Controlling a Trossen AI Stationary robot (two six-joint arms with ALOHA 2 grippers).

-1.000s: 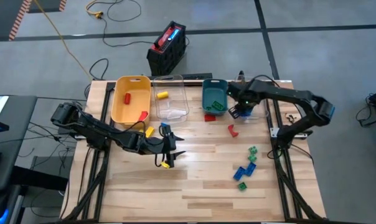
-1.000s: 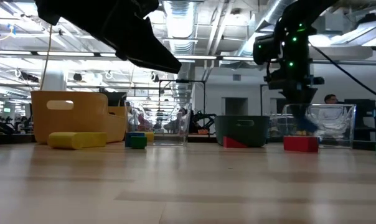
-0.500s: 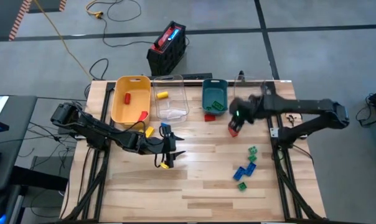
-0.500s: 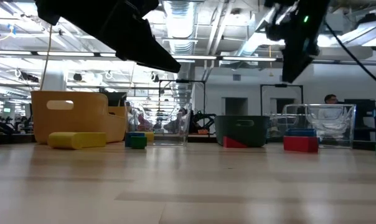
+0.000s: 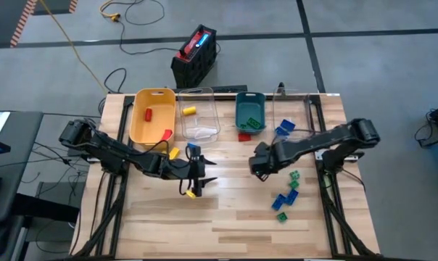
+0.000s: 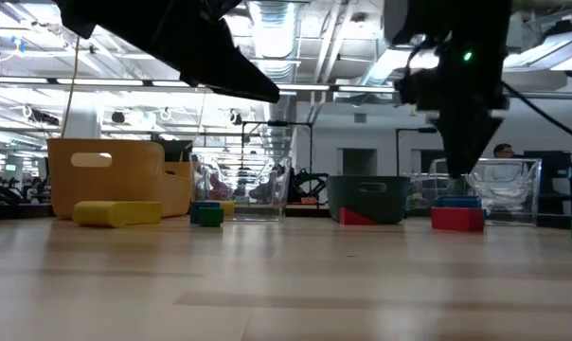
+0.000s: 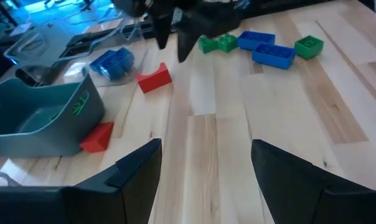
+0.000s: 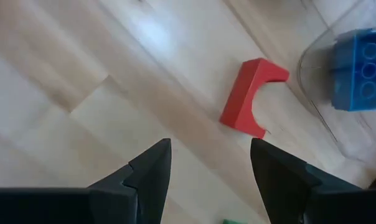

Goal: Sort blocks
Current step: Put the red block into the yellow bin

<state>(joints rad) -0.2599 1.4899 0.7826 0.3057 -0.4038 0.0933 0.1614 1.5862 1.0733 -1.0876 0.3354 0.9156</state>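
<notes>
Small red, yellow, blue and green blocks lie on the wooden table. My right gripper [image 5: 258, 165] [image 8: 210, 171] hovers open above the table's middle, a red arch block [image 8: 250, 96] [image 7: 154, 78] just ahead of its fingers on the wood. A blue block [image 5: 284, 130] [image 8: 359, 78] lies in the right clear bin [image 5: 295, 109]. Green and blue blocks [image 5: 286, 194] [image 7: 263, 46] lie near the right edge. My left gripper [image 5: 196, 174] [image 7: 206, 165] is open and empty above a yellow block [image 5: 192, 192]. Another yellow block [image 5: 174, 153] and a blue one [image 5: 192, 150] lie beside it.
Along the far edge stand a yellow bin [image 5: 142, 125] holding red blocks, a clear bin [image 5: 199, 130] with a yellow block, and a teal bin [image 5: 242, 116] with a green one. A red block [image 5: 244, 135] lies against the teal bin. The strip along the table's near edge is bare wood.
My right gripper has swung from above the right clear bin toward the table's near edge and left, staying about as high over the middle near the red arch block. A blue block now shows in that clear bin. My left arm has kept still.
</notes>
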